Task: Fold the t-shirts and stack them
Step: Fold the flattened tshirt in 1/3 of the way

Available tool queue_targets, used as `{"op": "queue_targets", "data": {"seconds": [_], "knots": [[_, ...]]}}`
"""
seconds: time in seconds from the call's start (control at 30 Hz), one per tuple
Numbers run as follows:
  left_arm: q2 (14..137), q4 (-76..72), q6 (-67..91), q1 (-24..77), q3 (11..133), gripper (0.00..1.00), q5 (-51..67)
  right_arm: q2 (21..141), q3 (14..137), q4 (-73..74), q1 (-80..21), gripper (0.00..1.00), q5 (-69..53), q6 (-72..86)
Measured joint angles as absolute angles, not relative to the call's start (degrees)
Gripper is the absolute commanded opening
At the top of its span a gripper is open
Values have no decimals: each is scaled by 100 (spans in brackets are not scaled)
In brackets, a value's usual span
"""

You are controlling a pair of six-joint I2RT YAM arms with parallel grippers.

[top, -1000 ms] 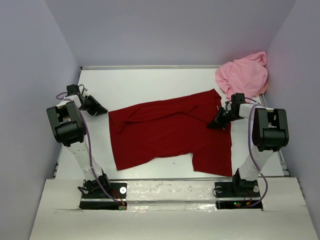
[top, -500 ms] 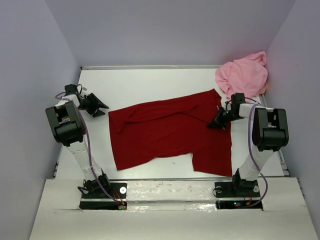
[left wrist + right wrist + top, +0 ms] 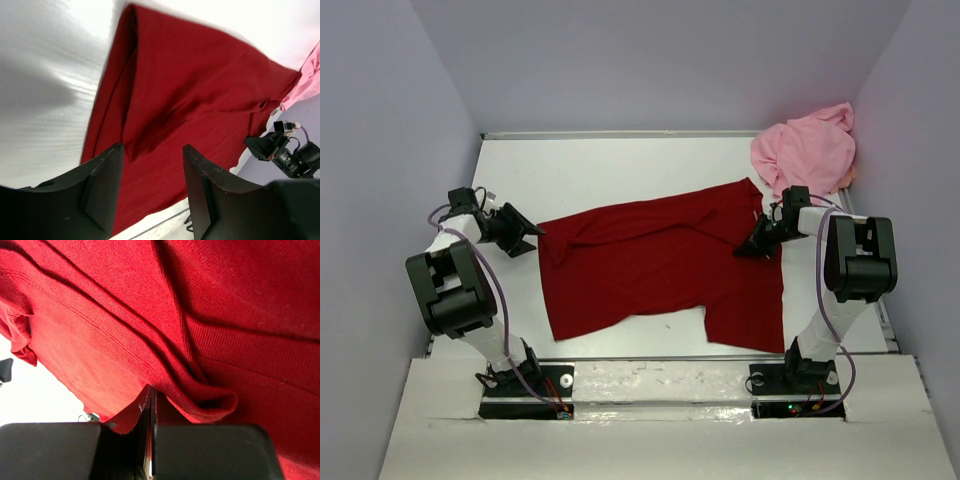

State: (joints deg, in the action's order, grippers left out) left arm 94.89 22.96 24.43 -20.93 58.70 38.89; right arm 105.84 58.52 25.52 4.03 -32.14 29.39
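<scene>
- Cloth of the dark red t-shirt (image 3: pixel 660 265), spread on the table (image 3: pixel 620 165), is pinched by the right gripper (image 3: pixel 752 248), likely as an anchor.
- The left gripper (image 3: pixel 523 233) is held spread and empty just beside its left edge, seemingly for a grasp.
- The pink t-shirt (image 3: pixel 807 150) is left crumpled farthest back, right.

The spread t-shirt (image 3: pixel 660 265) lies on the table (image 3: pixel 620 170), left gripper (image 3: pixel 530 236) just beside its left edge, right gripper (image 3: pixel 748 249) on its right part, the heaped t-shirt (image 3: pixel 805 150) behind it in the far right corner

Likely free table (image 3: pixel 620 170) behind red shirt (image 3: pixel 660 265)
</scene>
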Motion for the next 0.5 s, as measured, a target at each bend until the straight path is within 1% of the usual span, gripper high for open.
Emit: {"op": "queue_targets", "data": {"seconds": [0.17, 0.33, 0.37, 0.47, 0.5], "knots": [[9430, 2300, 2449, -2062, 5424, 59, 3885, 10586, 5852, 2554, 403, 0, -3214, 2939], [9430, 2239, 2458, -2058, 5319, 57, 3837, 10586, 5852, 2552, 403, 0, -3214, 2939], [9430, 2193, 2458, -2058, 5319, 53, 3830, 10586, 5852, 2552, 403, 0, -3214, 2939], [9465, 2075, 2462, -2056, 5330, 36, 3824, 10586, 5852, 2552, 403, 0, -3214, 2936], [9496, 2036, 2464, -2058, 5336, 36, 3817, 10584, 5852, 2554, 403, 0, -3214, 2936]]}}
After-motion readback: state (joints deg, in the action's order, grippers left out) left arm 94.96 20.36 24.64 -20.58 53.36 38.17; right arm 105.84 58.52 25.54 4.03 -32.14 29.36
